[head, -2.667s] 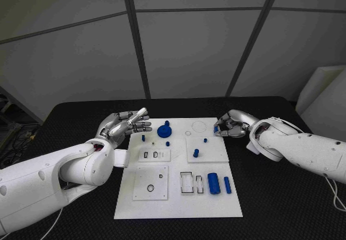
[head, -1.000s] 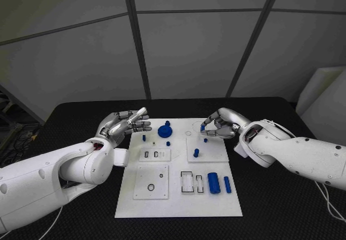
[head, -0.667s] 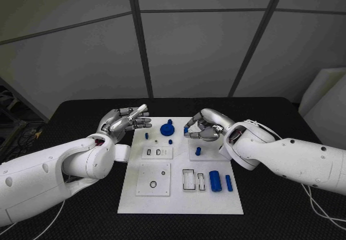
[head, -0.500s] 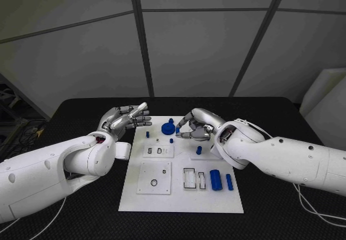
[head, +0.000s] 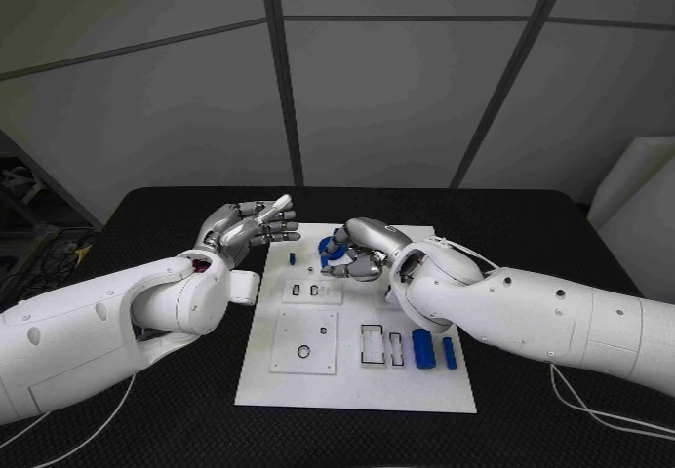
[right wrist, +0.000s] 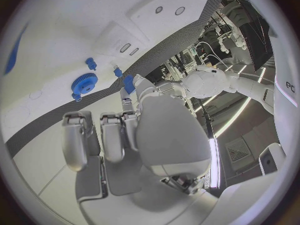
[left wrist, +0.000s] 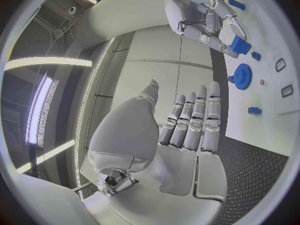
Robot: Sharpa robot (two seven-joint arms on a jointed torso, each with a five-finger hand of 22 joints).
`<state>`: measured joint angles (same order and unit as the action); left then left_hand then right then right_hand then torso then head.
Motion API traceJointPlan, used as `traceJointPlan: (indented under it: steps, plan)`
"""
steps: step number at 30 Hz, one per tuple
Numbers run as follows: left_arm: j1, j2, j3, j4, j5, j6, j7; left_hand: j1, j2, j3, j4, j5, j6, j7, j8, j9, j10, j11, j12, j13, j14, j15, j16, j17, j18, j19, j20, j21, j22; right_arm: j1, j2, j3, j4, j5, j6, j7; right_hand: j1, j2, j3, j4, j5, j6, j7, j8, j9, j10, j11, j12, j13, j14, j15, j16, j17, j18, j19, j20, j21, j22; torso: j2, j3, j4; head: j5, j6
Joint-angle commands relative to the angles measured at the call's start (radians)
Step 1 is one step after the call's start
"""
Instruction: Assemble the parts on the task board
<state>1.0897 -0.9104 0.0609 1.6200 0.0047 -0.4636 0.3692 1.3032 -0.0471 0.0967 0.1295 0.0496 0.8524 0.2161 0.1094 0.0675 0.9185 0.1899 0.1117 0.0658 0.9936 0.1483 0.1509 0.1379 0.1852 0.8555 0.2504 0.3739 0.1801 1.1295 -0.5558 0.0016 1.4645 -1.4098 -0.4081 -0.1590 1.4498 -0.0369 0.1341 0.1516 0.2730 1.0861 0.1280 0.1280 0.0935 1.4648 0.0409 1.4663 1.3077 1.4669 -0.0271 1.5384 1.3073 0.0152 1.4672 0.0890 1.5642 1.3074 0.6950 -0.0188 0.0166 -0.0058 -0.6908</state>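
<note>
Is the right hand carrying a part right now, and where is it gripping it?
Yes. The right hand pinches a small blue block between its fingertips, above the board near the blue gear. The left hand holds nothing.

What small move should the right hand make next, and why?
Probably lower the right hand slowly toward the task board: its fingers pinch a small blue part close beside the blue gear, seemingly not yet seated. The left hand holds nothing, raised beside the board.
</note>
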Motion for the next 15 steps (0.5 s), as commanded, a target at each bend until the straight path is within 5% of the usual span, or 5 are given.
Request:
traceJointPlan:
  steps: [1, 7, 15]
  plan:
    - [0.002, 0.001, 0.001, 0.001, -0.004, 0.014, 0.001, -0.001, 0.010, 0.001, -0.005, -0.002, 0.001, 0.015, -0.006, -0.001, 0.000, 0.003, -0.006, 0.000, -0.002, 0.001, -0.002, 0.001, -0.011, -0.006, -0.003, -0.007, -0.001, -0.003, 0.011, -0.003, -0.004, -0.072, 0.044, -0.027, -0.003, 0.008, 0.006, -0.002, 0.006, 0.021, -0.015, 0.007, 0.001, 0.035, -0.008, 0.003, 0.167, 0.092, -0.005, 0.007, 0.208, -0.015, 0.104, -0.005, 0.007, 0.263, 0.001, 0.0017, -0.0005, 0.004, -0.003]
    - [0.002, 0.001, 0.001, 0.003, -0.006, 0.014, 0.001, 0.000, 0.010, 0.001, -0.006, -0.002, 0.002, 0.015, -0.006, -0.001, 0.000, 0.003, -0.006, 0.000, -0.002, 0.001, -0.002, 0.001, -0.011, -0.006, -0.003, -0.007, -0.001, -0.008, 0.025, -0.021, -0.009, -0.089, 0.066, -0.038, -0.004, 0.007, 0.006, -0.002, 0.006, 0.019, -0.015, 0.006, 0.001, 0.034, -0.008, 0.002, 0.166, 0.091, -0.005, 0.006, 0.207, -0.015, 0.104, -0.005, 0.007, 0.263, 0.001, 0.0027, -0.0001, 0.008, -0.009]
    - [0.002, 0.002, 0.001, 0.004, -0.007, 0.014, 0.000, 0.000, 0.011, 0.001, -0.007, -0.002, 0.003, 0.014, -0.006, 0.000, 0.001, 0.003, -0.006, 0.000, -0.002, 0.001, -0.003, 0.001, -0.011, -0.006, -0.002, -0.007, -0.001, -0.015, 0.032, -0.028, -0.013, -0.103, 0.088, -0.049, -0.005, 0.007, 0.006, -0.002, 0.006, 0.019, -0.014, 0.006, 0.001, 0.034, -0.008, 0.002, 0.166, 0.091, -0.005, 0.006, 0.207, -0.015, 0.104, -0.005, 0.007, 0.263, 0.000, 0.0033, -0.0003, 0.013, -0.017]
